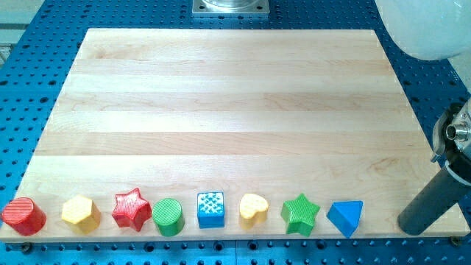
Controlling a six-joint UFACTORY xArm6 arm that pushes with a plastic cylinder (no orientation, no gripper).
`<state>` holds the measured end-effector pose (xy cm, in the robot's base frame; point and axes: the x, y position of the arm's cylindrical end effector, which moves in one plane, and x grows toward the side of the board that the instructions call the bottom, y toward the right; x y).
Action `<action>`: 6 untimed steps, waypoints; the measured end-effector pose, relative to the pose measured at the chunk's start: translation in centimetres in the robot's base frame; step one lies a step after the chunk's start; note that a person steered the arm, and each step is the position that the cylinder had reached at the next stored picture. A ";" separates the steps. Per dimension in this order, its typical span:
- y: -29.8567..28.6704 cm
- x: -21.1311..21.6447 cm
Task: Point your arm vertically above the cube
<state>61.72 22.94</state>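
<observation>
A blue cube (211, 210) with a white dotted top sits in a row of blocks along the bottom edge of the wooden board (228, 96). From the view's left the row is: red cylinder (23, 216), yellow hexagon (81, 213), red star (132, 209), green cylinder (168, 216), the cube, yellow heart (254, 208), green star (300, 213), blue triangle (346, 217). My tip (413, 224) is at the board's bottom right corner, to the right of the blue triangle and far right of the cube. It touches no block.
The board lies on a blue perforated table (29, 59). A metal mounting plate (230, 7) is at the view's top centre. A white rounded arm part (427, 26) fills the top right corner.
</observation>
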 end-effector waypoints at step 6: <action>-20.5 -12.4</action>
